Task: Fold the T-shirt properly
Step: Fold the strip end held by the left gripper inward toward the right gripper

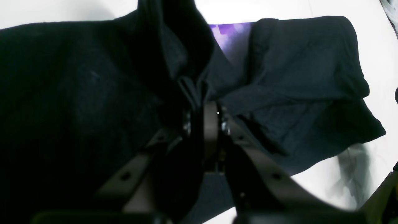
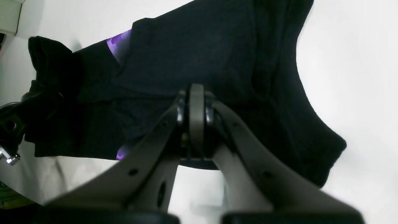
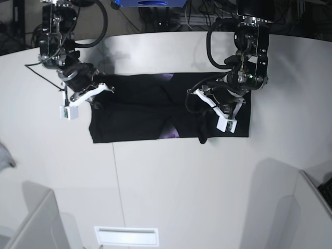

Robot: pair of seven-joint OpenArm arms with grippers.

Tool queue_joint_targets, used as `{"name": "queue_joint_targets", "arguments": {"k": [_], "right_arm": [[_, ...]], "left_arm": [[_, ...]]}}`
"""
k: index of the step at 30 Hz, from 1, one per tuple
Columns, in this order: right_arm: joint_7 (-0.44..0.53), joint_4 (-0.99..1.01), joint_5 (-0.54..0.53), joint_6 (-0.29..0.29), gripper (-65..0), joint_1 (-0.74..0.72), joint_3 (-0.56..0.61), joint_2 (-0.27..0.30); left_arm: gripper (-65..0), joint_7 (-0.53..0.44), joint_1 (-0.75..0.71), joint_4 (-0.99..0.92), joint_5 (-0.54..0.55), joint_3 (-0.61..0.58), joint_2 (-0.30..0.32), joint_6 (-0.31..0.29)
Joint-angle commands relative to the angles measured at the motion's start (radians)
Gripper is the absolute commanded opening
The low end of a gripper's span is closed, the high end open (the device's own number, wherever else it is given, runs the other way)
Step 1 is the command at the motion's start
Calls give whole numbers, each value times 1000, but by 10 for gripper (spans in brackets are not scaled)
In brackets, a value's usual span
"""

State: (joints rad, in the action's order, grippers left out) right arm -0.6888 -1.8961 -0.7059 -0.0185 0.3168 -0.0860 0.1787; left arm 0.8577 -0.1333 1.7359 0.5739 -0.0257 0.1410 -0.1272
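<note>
The black T-shirt (image 3: 140, 111) lies across the white table (image 3: 171, 187), partly folded over itself. Slivers of its purple print (image 3: 167, 78) show at the far and near edges, and in the left wrist view (image 1: 231, 34). My left gripper (image 1: 202, 104) is shut on a raised fold of the shirt (image 1: 295, 71); in the base view it (image 3: 196, 98) is over the shirt's right part. My right gripper (image 2: 196, 93) has its jaws pressed together on the shirt (image 2: 202, 46); in the base view it (image 3: 106, 89) is at the shirt's left end.
A small grey cloth scrap (image 3: 4, 155) lies at the table's left edge. A blue object (image 3: 150, 2) stands beyond the far edge. Grey partitions (image 3: 31, 223) rise at the near corners, and a white slot (image 3: 127, 236) sits at the front.
</note>
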Motion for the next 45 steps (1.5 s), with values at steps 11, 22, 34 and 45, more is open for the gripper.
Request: {"name": "queue_joint_targets", "arguments": {"k": [11,22,34,45], "right_arm": [[19,-20,-13,5,-650,-5,-5,8],[13,-20,-13,5,-650,-5,-5,8],[16,-20,-13,5,-650,-5,-4,8],[17,-18,-13,5,-650,-11,-7,8]], "left_arm": [[-650,-15,10,14,16,2,3,-4],[-650,-15,10,14,14,2,3,-4],[-268,-15,11,12,21,2,1,-4],[-179,-15,47,17,22,-142,-13,-4]]}}
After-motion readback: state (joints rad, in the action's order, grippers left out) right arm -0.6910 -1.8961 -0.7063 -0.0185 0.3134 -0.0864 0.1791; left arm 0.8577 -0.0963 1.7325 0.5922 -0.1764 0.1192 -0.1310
